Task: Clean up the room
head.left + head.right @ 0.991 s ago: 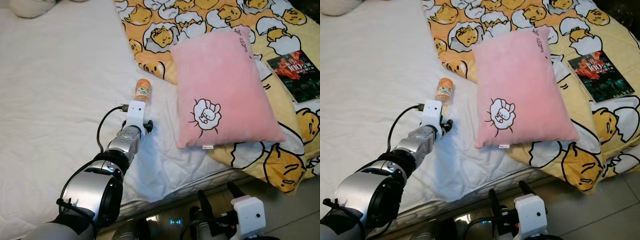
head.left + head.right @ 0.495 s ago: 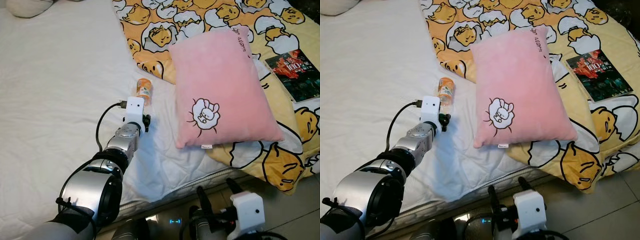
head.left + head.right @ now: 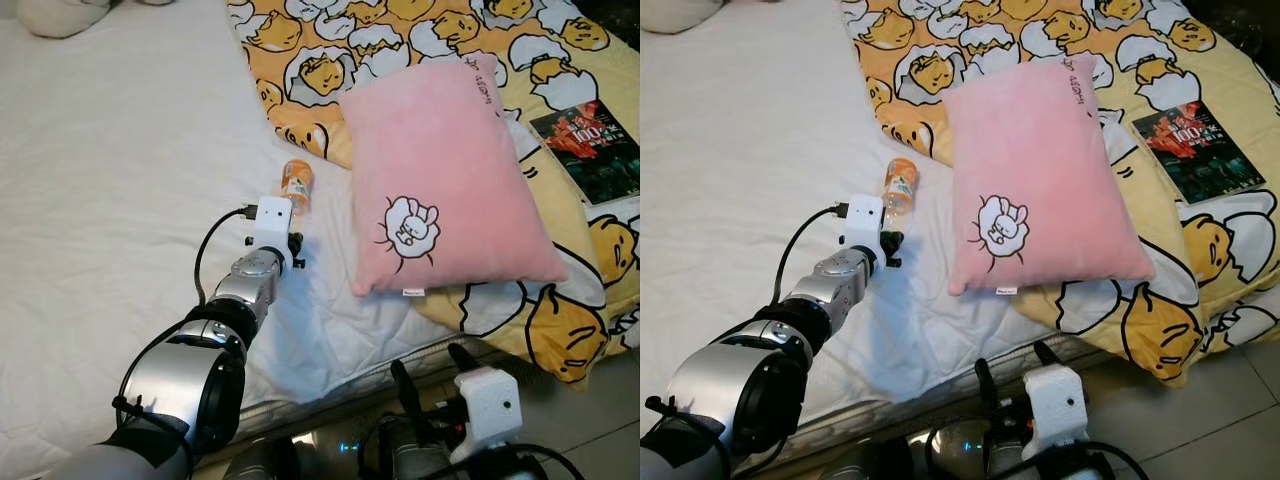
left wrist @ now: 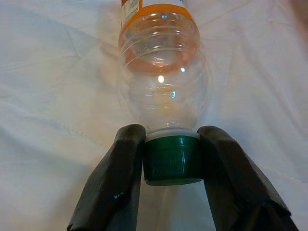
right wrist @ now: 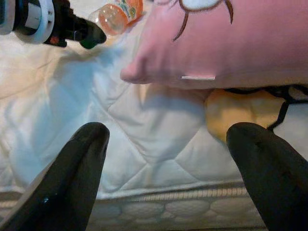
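Bottle (image 4: 161, 82) lying on white bed (image 3: 110, 180), green cap (image 4: 172, 159) clamped by left gripper (image 4: 172, 161), right gripper (image 5: 168, 168) jaws spread wide, beside pink pillow (image 3: 445, 170).

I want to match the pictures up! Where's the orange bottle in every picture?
Left eye view: bottle lying on the white bed, beside the pink pillow.
Right eye view: same spot.
Left wrist view: left gripper pinching its green cap.
Right wrist view: far corner, by the pillow.

The book (image 3: 590, 150) cover seems to read "100"; other print is illegible.
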